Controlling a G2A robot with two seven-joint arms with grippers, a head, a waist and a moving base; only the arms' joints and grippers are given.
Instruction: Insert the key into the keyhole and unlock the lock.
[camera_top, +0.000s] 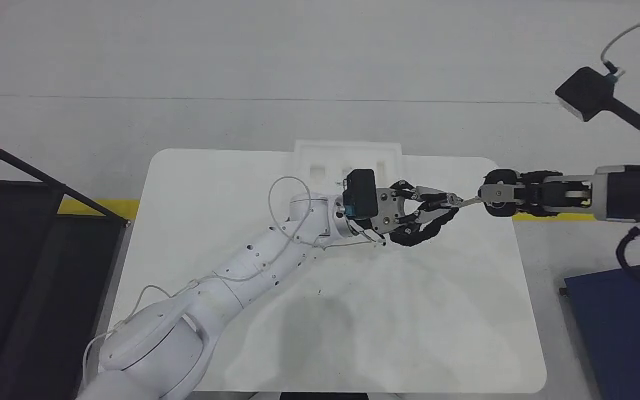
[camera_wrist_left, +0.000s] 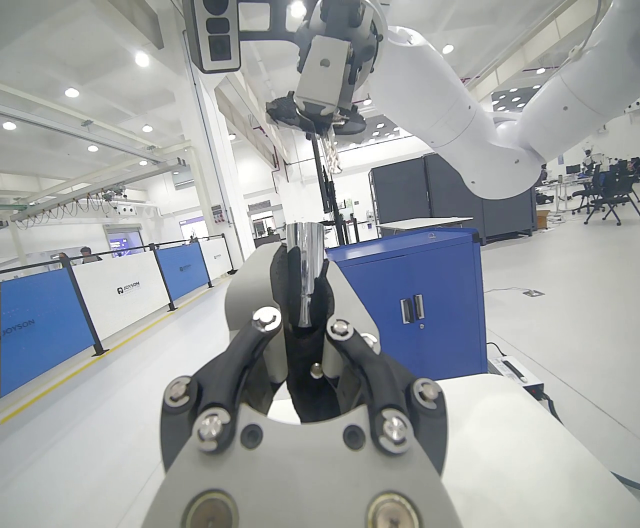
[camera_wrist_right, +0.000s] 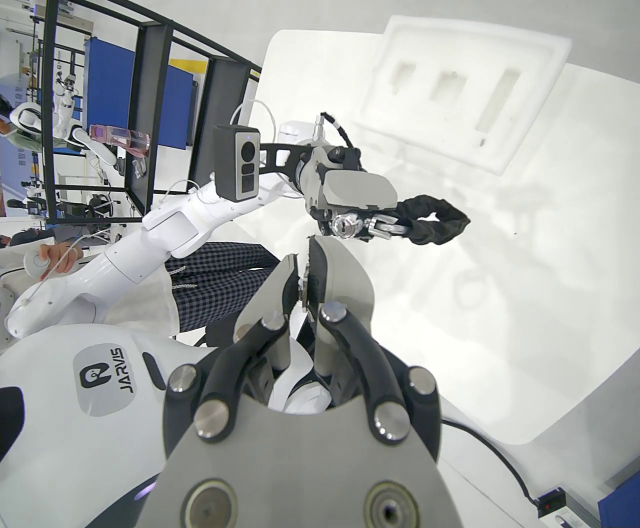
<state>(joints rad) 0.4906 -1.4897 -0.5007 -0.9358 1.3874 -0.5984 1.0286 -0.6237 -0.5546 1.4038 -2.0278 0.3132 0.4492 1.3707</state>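
Surrounding the work, a wide, bright hall is seen, with a blue cabinet (camera_wrist_left: 410, 300) standing just past the desk's edge. The white desk (camera_top: 480, 320) carries a white foam tray (camera_top: 345, 158) at its far edge, well apart from the action, so ample room is left on every side.

Above the desk's right part the left arm (camera_top: 260, 265) and the right arm (camera_top: 560, 190) are held facing each other, nothing resting on the surface. The left jaws are closed on the lock (camera_wrist_right: 345, 226), whose black-sleeved chain (camera_wrist_right: 435, 220) loops off to one side. The lock's chrome cylinder (camera_wrist_left: 305, 260) is clamped lengthwise between the pads, its long axis lying along the line that joins the two arms and its end turned towards the right arm. The right jaws are pinched shut on the head of the key (camera_wrist_left: 332, 150), whose blade points along that same line towards the lock.

A gap is seen between the blade's tip and the cylinder's end, so the key is judged near but not yet inserted. The keyhole (camera_wrist_right: 344, 227) faces the right wrist camera, set a little to one side of the right jaws' line. The slot's angle is too small to be read. A slight sideways correction and then a straight push along the shared axis are likely called for, best made by the right arm.
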